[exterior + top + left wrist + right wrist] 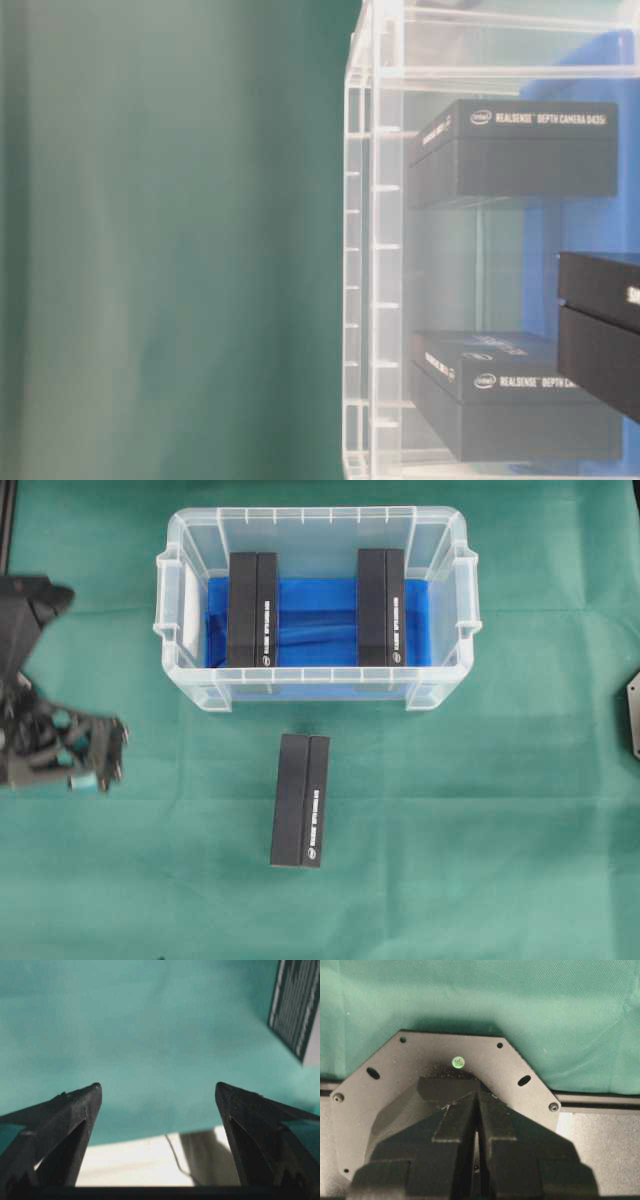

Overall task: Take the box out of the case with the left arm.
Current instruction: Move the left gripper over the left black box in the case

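The case (190,600) is a clear tub with a blue lining, standing at the top middle of the green cloth. Two black boxes stand inside it, one on the left (251,610) and one on the right (381,608). A third black box (300,800) lies on the cloth just in front of the case. My left gripper (108,760) hangs at the far left, well apart from the case. In the left wrist view it (157,1089) is open with only cloth between its fingers. My right gripper (476,1096) is shut and empty over a black plate (420,1060).
The table-level view shows the case wall (370,250) with both boxes (520,150) (510,395) behind it and another box (600,320) nearer the camera. A dark striped object (295,1005) shows at the left wrist view's top right. The right arm's plate (633,715) sits at the right edge.
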Available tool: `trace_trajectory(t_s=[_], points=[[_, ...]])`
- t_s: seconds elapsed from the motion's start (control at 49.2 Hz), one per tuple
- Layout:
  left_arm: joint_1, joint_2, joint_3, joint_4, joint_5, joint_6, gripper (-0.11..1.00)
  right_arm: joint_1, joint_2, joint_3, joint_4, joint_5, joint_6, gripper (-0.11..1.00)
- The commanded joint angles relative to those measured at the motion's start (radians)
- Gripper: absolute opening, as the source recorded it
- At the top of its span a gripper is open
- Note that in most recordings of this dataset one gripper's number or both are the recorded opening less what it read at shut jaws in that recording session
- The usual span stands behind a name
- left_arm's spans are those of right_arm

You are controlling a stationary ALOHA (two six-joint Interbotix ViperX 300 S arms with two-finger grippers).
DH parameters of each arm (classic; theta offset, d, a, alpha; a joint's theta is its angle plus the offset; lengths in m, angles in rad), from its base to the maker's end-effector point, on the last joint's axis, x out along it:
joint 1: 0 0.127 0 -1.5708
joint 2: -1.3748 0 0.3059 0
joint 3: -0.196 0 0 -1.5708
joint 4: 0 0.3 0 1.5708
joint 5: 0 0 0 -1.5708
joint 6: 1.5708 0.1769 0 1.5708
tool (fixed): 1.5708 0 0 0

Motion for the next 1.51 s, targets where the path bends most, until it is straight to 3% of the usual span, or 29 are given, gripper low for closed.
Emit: trace_trajectory(t_s=[0.0, 0.183, 0.448, 0.753, 1.078, 1.485], points=[[0.052, -0.043, 0.005, 0.005, 0.012, 0.018, 0.93, 0.000, 0.005, -0.026, 0.003, 0.002, 0.003, 0.01], [0.209, -0.110, 0.044, 0.002, 0.038, 0.107, 0.93, 0.000, 0.005, -0.025, 0.003, 0.002, 0.003, 0.01], [0.453, -0.110, 0.038, -0.002, 0.055, 0.407, 0.89, 0.000, 0.005, -0.025, 0.003, 0.002, 0.003, 0.01], [0.652, -0.066, 0.002, -0.002, 0.103, 0.630, 0.89, 0.000, 0.005, -0.025, 0.003, 0.002, 0.003, 0.01], [0.683, -0.029, -0.020, -0.002, 0.100, 0.646, 0.89, 0.000, 0.005, -0.025, 0.003, 0.002, 0.003, 0.01], [0.621, 0.121, -0.156, -0.003, 0.037, 0.641, 0.89, 0.000, 0.005, -0.025, 0.003, 0.002, 0.003, 0.01]])
